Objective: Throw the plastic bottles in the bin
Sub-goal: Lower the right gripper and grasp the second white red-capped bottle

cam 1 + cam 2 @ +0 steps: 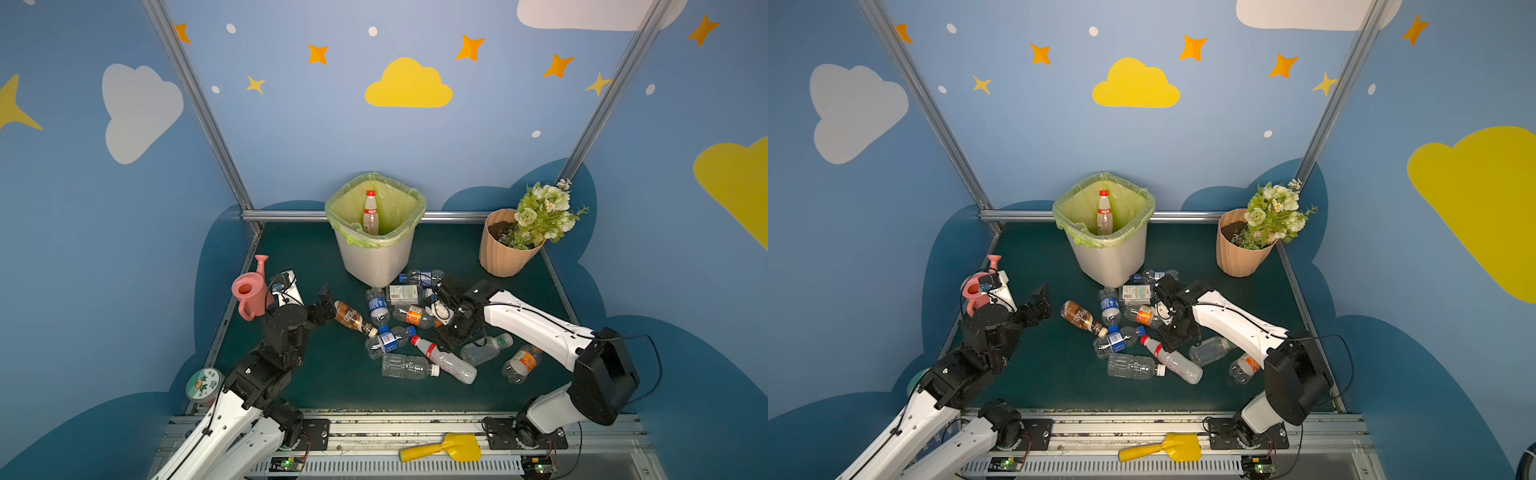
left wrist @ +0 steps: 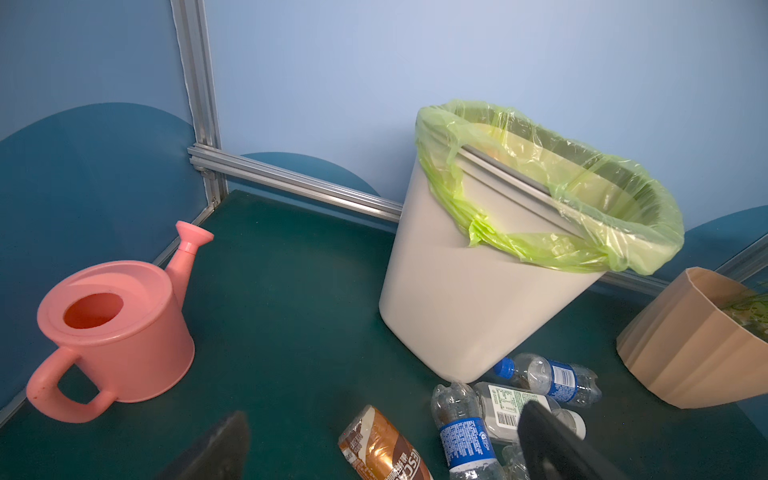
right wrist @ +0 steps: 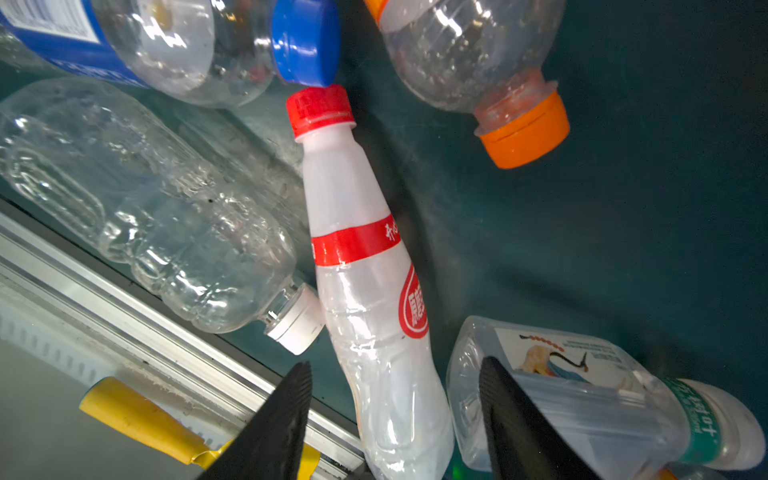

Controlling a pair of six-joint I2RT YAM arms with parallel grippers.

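Left pincer [image 2: 382, 411]: we see it spread, near the brown bottle [image 2: 384, 451].
Right pincer [image 3: 395, 365]: we see it spread around a lying red-capped bottle [image 3: 365, 270].

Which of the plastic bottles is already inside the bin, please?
The red-capped bottle with the red band, standing upright inside the bin; all the other bottles lie on their sides on the table in front of it.
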